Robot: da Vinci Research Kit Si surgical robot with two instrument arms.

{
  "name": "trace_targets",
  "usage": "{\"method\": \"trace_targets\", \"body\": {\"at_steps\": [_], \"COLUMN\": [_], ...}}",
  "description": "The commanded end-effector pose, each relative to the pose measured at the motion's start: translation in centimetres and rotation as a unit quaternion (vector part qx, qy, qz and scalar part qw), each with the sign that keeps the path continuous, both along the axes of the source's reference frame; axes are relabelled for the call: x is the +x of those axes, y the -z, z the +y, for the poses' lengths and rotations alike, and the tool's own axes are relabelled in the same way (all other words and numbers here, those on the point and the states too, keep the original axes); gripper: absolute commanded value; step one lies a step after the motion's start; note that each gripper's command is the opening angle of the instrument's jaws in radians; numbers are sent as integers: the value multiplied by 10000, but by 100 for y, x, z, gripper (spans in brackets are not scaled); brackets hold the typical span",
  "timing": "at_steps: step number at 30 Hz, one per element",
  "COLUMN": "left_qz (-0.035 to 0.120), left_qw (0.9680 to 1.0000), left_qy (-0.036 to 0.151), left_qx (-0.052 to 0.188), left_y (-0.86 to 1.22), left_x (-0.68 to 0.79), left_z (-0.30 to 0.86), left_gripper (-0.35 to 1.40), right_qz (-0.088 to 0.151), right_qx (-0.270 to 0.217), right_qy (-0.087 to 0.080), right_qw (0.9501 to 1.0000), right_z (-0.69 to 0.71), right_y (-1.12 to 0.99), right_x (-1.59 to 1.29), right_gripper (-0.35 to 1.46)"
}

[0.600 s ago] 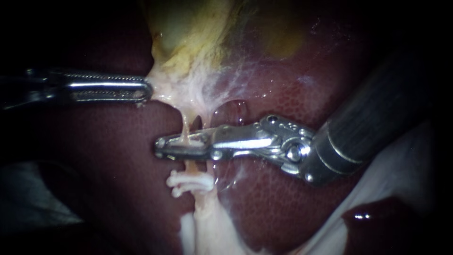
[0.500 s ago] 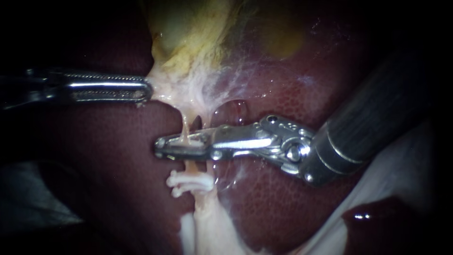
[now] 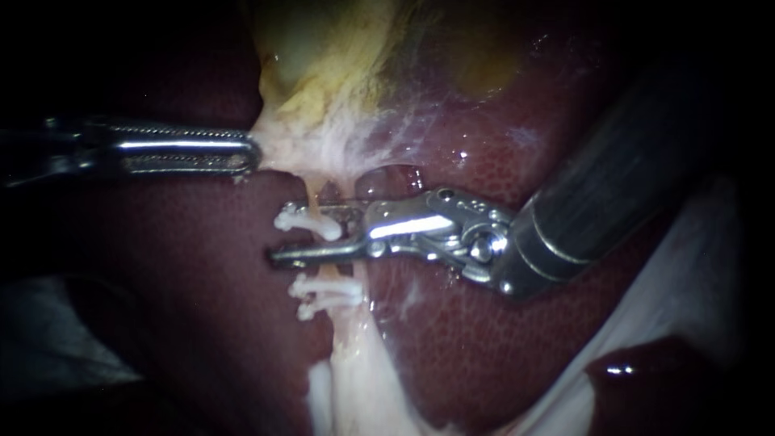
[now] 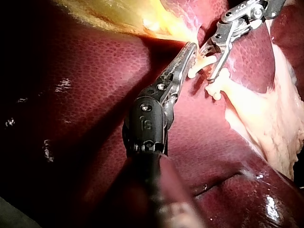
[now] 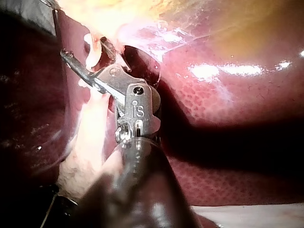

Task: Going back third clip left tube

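Observation:
A pale tube [image 3: 312, 192] runs down from the yellowish gallbladder [image 3: 323, 73] over the dark red liver [image 3: 202, 266]. A white clip [image 3: 307, 221] sits across the tube, and two more white clips [image 3: 323, 294] lie lower on it. My right instrument [image 3: 278, 239] stands open around the upper clip, one jaw above it and one below. My left instrument [image 3: 242, 153] is shut on the pale gallbladder tissue above the tube. In the left wrist view the clips [image 4: 194, 71] show beside my left instrument [image 4: 189, 47]. In the right wrist view the right instrument [image 5: 88, 53] straddles the clip [image 5: 89, 46].
White gauze or sheet [image 3: 686, 266] lies at the lower right under the right shaft [image 3: 613, 186]. A fatty pale band [image 3: 355, 387] continues down from the clips. Liver surface surrounds the tube on both sides.
The right instrument's jaws, earlier closed over the tube, now stand apart. A white clip shows on the tube where they were. The left instrument has not moved.

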State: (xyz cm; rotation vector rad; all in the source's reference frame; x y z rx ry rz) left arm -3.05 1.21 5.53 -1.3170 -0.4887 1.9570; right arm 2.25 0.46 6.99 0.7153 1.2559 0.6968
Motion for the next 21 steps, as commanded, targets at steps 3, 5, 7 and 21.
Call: {"method": "trace_targets", "body": {"at_steps": [3,5,7,21], "left_qz": [1,1,1,-6], "left_qw": [10000,10000,10000,10000], "left_qy": [1,1,1,-8], "left_qx": [-4,-4,-4,-1], "left_y": [0,0,0,1], "left_x": [0,0,0,3], "left_z": [0,0,0,0], "left_gripper": [-35,-35,-35,-35], "right_qz": [-19,0,12,-401], "right_qx": [116,241,272,-520], "right_qy": [-38,-21,-5,840], "right_qw": [9999,9997,9996,9943], "right_z": [3,2,1,-20], "right_y": [-5,-5,-4,25], "right_x": [-6,-9,-11,-36], "right_gripper": [49,49,49,50]}}
